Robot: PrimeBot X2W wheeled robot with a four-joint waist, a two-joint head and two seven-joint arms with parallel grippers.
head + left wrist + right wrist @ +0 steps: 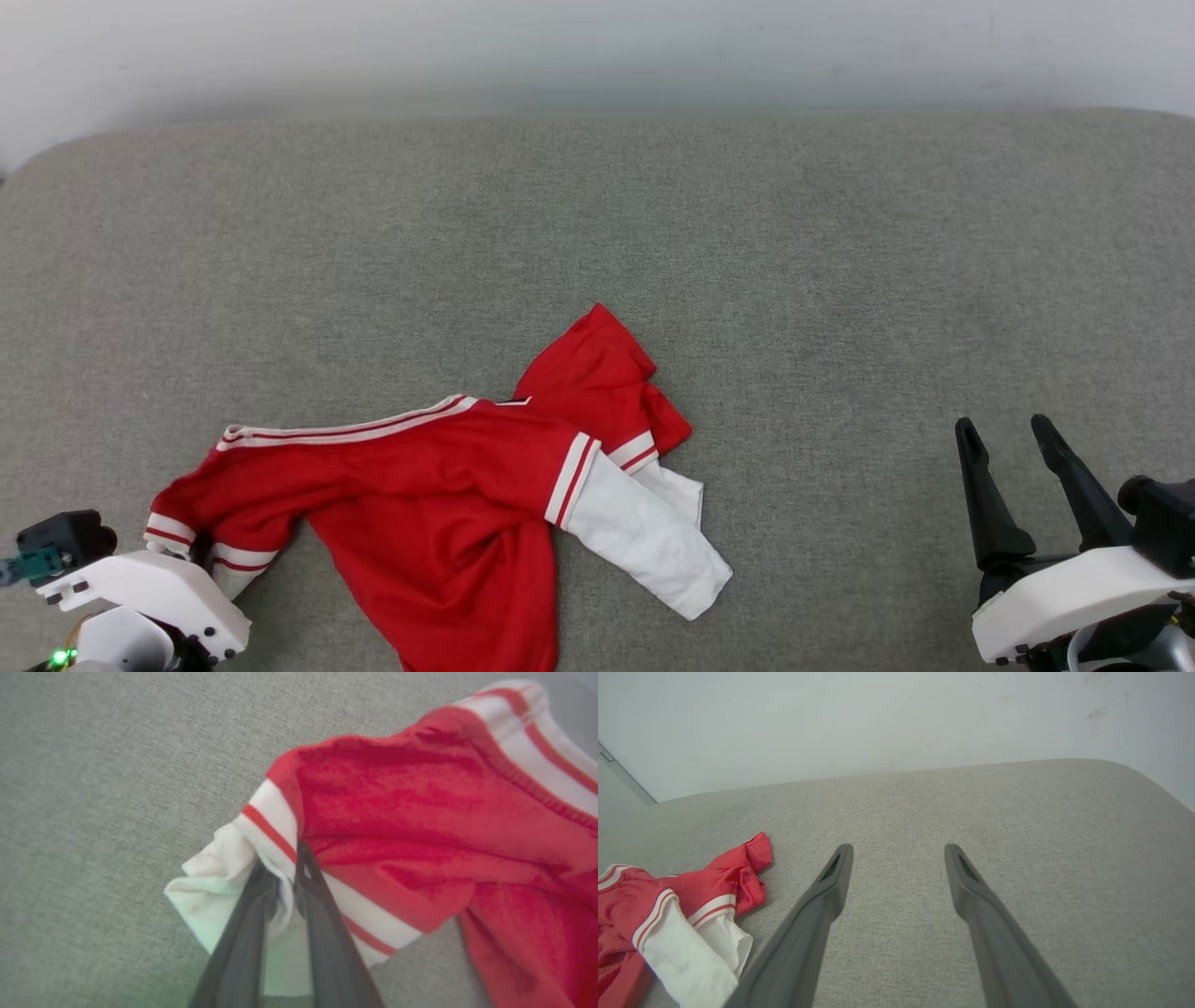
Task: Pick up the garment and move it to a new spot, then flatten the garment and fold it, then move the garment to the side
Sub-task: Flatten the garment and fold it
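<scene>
Down at six to seven o'clock of the head view, the garment (420,485) lies crumpled on a grey fabric-covered surface (597,233). Its striped neckline trim runs along the far edge toward ten o'clock. One white sleeve splays out at four o'clock, and a folded red flap juts toward one o'clock.

At eight o'clock the left gripper (282,863) has its two dark fingers pinched together on the other white sleeve, just beside the red-and-white seam trim. The cloth bunches up between them, and the pale wrist housing covers that corner of the shirt in the head view.

Over at four o'clock the right gripper (1004,425) sits well apart from the garment with its fingers spread wide, holding nothing. A stretch of bare grey fabric lies between it and the white sleeve. A pale wall (597,47) borders the surface at twelve o'clock.
</scene>
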